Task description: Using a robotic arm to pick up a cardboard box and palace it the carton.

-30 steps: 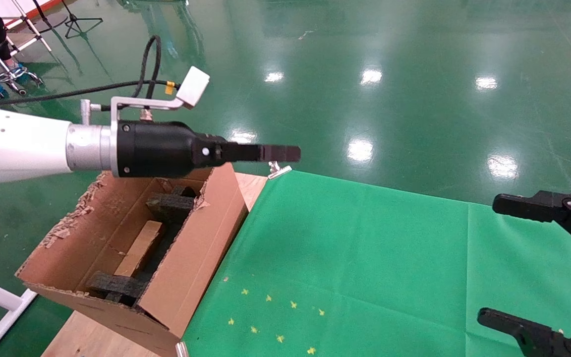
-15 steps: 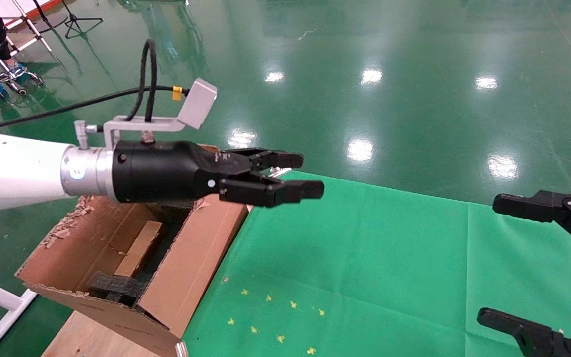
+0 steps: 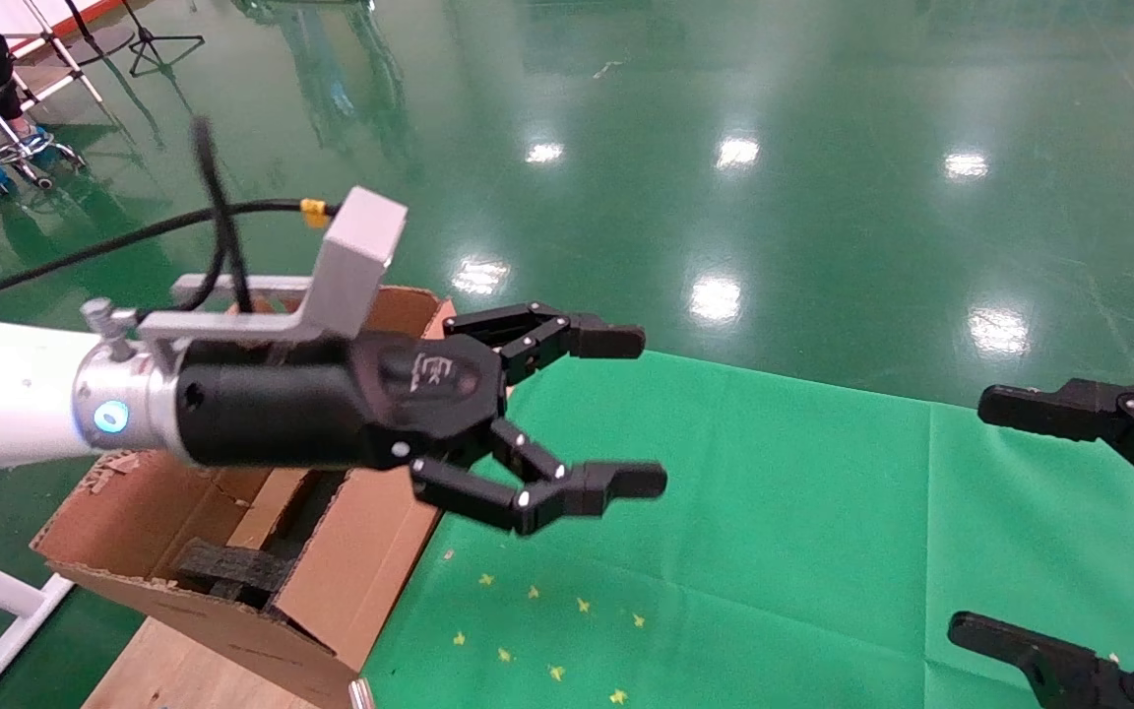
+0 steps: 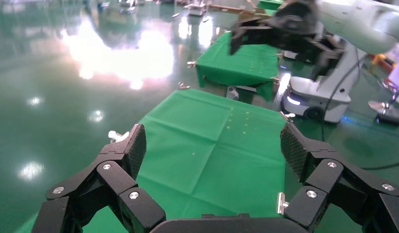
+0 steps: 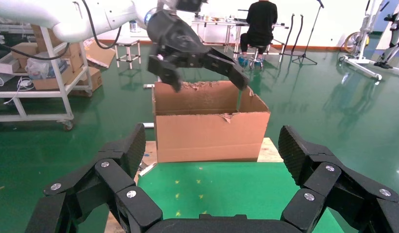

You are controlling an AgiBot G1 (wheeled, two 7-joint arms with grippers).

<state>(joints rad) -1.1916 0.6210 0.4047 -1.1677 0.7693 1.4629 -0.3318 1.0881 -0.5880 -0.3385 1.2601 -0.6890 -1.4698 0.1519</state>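
- The small oblong brown cardboard box (image 3: 254,512) lies inside the large ragged-flapped corrugated carton (image 3: 360,561), between black foam blocks (image 3: 232,566).
- The glossy white left arm's black gripper (image 3: 641,412) hangs wide open, empty, over the green cloth (image 3: 774,512) beside the carton.
- The right black gripper (image 3: 971,512) gapes wide at the cloth's right edge.

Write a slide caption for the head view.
Left gripper open above green cloth, beside large brown flapped carton; right gripper open.

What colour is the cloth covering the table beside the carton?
Green, with small yellow marks; clearest in the head view: cloth, carton.
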